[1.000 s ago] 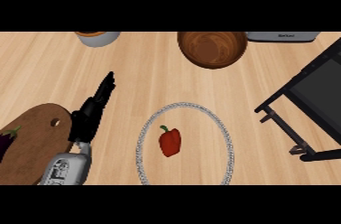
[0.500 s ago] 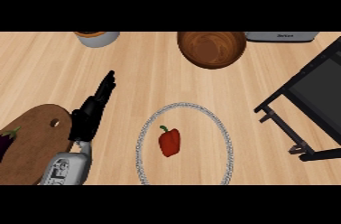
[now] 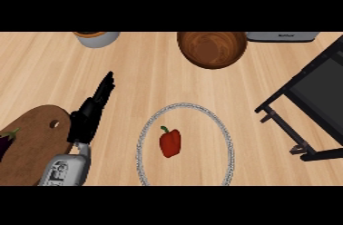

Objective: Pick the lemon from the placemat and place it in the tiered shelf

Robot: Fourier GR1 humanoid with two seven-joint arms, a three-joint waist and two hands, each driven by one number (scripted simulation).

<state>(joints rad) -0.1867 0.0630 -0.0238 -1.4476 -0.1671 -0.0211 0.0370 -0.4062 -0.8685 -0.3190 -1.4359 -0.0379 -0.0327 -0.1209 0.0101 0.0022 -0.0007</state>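
Notably, the placemat [image 3: 224, 133] holds a red pepper [image 3: 170, 143], not a lemon. Left hand [image 3: 90, 111] lies beside it, fingers straight, holding nothing. Approach from above, enclose the pepper, then carry rightward to the tiered shelf [image 3: 305, 106].

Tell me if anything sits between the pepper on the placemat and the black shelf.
Nothing visible does. Only bare counter lies between the red pepper, on the round placemat, and the shelf at the right.
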